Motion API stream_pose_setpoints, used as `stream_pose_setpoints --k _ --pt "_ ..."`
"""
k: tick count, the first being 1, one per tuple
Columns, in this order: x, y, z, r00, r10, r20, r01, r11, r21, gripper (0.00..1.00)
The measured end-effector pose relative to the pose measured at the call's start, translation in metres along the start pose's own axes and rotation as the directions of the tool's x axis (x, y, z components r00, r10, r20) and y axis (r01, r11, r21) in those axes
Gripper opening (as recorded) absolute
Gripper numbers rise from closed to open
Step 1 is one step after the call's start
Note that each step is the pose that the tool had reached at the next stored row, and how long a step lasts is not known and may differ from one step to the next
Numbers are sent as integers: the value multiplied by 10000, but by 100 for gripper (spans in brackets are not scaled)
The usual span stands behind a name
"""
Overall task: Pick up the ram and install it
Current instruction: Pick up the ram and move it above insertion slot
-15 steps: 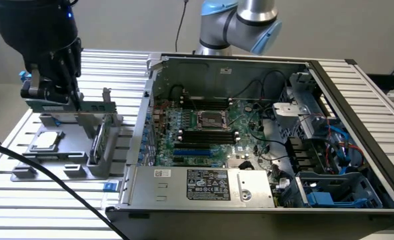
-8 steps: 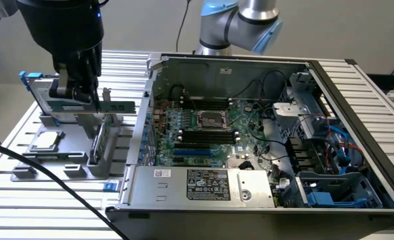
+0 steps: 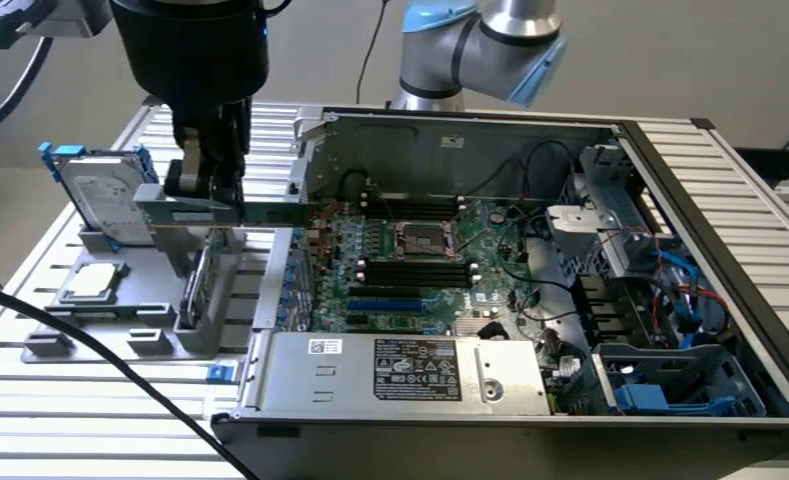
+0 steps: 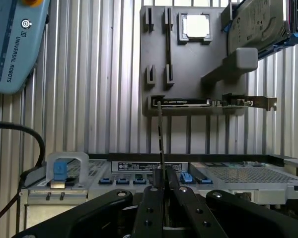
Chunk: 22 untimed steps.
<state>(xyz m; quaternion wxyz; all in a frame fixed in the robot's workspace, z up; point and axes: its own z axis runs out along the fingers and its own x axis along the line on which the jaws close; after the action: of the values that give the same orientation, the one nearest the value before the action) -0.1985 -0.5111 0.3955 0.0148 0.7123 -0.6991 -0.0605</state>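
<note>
The slatted table (image 3: pixel 714 150) carries the open computer case (image 3: pixel 448 150) on the exterior view's right, with bare slats along its near edge. The grey tray (image 3: pixel 101 335) on the exterior view's left holds a hard drive (image 3: pixel 101 195) and a processor (image 3: pixel 90 283). My hand (image 3: pixel 207 200) is clenched on the ram (image 4: pixel 160 144) over that tray, just beside the case's wall.

Arm (image 3: pixel 481 45) of silver tubing with pale-blue joint caps, behind the computer case (image 3: pixel 501 270). Fat black cylindrical wrist housing (image 3: pixel 187 45) off the case's side at the exterior view's left, black cables (image 3: pixel 7 60) looping beside it. Black end effector (image 3: pixel 205 195) of flat linkage bars (image 4: pixel 149 213) dotted with small round screws.
</note>
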Motion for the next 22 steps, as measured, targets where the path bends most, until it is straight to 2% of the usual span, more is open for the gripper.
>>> stream_pose_setpoints --k 12,22 --pt "-28 -545 -57 10000 1 -1 -1 10000 -1 15" --pt "-159 -977 -67 10000 0 0 0 10000 -2 15"
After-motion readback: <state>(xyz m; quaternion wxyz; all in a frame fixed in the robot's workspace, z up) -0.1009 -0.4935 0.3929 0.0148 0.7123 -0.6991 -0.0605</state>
